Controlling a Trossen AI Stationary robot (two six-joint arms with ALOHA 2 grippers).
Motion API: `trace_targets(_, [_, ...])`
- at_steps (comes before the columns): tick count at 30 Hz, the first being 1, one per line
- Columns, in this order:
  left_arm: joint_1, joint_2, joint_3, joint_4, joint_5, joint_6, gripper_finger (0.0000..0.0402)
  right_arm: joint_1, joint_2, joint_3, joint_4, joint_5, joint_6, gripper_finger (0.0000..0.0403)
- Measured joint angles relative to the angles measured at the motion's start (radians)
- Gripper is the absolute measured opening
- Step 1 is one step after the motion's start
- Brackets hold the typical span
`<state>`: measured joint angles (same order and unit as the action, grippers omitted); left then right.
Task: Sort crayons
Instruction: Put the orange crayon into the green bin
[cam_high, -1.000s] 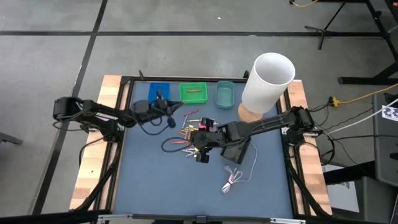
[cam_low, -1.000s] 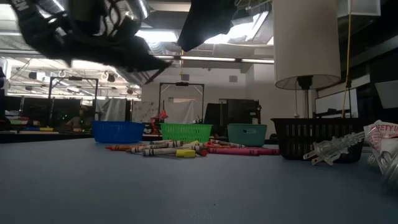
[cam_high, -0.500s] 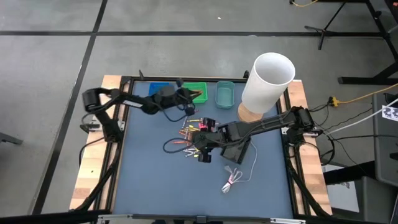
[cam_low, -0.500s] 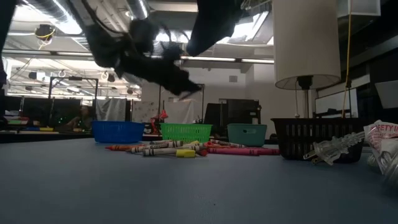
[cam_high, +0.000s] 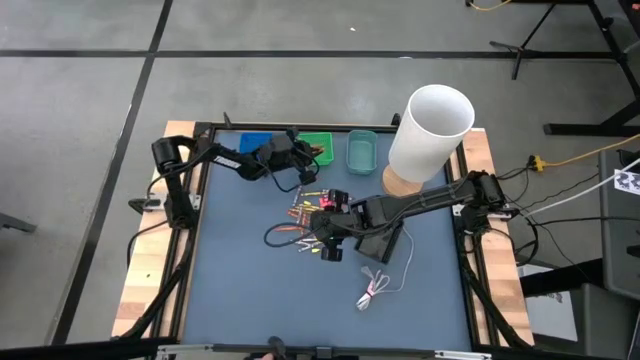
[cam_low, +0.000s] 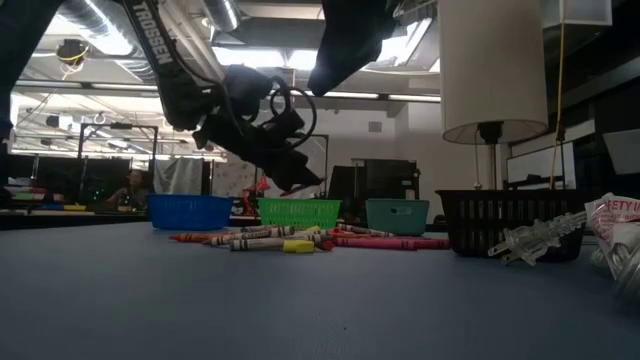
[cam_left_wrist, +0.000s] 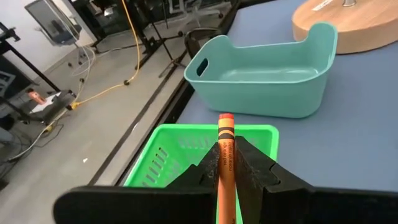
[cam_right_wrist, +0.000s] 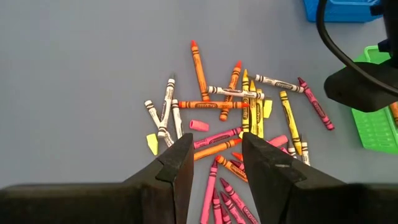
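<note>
Many crayons (cam_high: 305, 215) lie loose on the blue mat, also in the right wrist view (cam_right_wrist: 242, 118) and the low view (cam_low: 290, 240). My left gripper (cam_high: 303, 166) is shut on an orange crayon (cam_left_wrist: 225, 146) above the green tray (cam_left_wrist: 186, 155), which stands between the blue tray (cam_high: 256, 143) and the teal tray (cam_left_wrist: 261, 74) at the far edge. In the low view my left gripper (cam_low: 298, 184) hangs a little above the green tray (cam_low: 298, 212). My right gripper (cam_right_wrist: 214, 163) is open and empty above the near side of the crayon pile (cam_high: 322, 243). My left gripper pinches the orange crayon between its two fingers by its wrapped shaft (cam_left_wrist: 225, 165). The crayon lies along the fingers, and its tip (cam_left_wrist: 225, 116) sticks out past them. It is lifted clear, over the green tray.
A white lamp (cam_high: 430, 125) on a wooden base stands at the far right. A black basket (cam_low: 500, 222) sits under my right arm. A coiled white cable with a plug (cam_high: 375, 290) lies near the front. The mat's left part (cam_high: 230, 270) holds nothing.
My left gripper has swung from the table's left toward the far right, holding the orange crayon, and has come down to just above the green tray.
</note>
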<state>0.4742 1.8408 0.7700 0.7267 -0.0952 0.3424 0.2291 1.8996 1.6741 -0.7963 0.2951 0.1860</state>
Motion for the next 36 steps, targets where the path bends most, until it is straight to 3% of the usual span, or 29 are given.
trace_targets(6, [0.002, -0.001, 0.0, -0.013, 0.0, -0.001, 0.0029, 0.0, 0.0, 0.0, 0.0, 0.0, 0.0, 0.0136])
trace_targets(16, [0.002, -0.001, 0.0, -0.013, 0.001, -0.002, 0.0101, 0.0, 0.0, 0.0, 0.0, 0.0, 0.0, 0.0136])
trace_targets(27, [-0.068, -0.018, -0.001, -0.023, 0.004, -0.045, 0.0106, 0.0, 0.0, 0.0, 0.0, 0.0, 0.0, 0.0136])
trace_targets(31, [-0.141, -0.055, -0.001, -0.097, 0.005, -0.045, 0.0106, 0.002, 0.0, 0.0, -0.016, 0.0, 0.0, 0.0136])
trace_targets(36, [-0.242, -0.145, -0.001, -0.342, 0.004, -0.052, 0.0106, 0.023, 0.0, 0.0, -0.053, 0.001, 0.0, 0.0136])
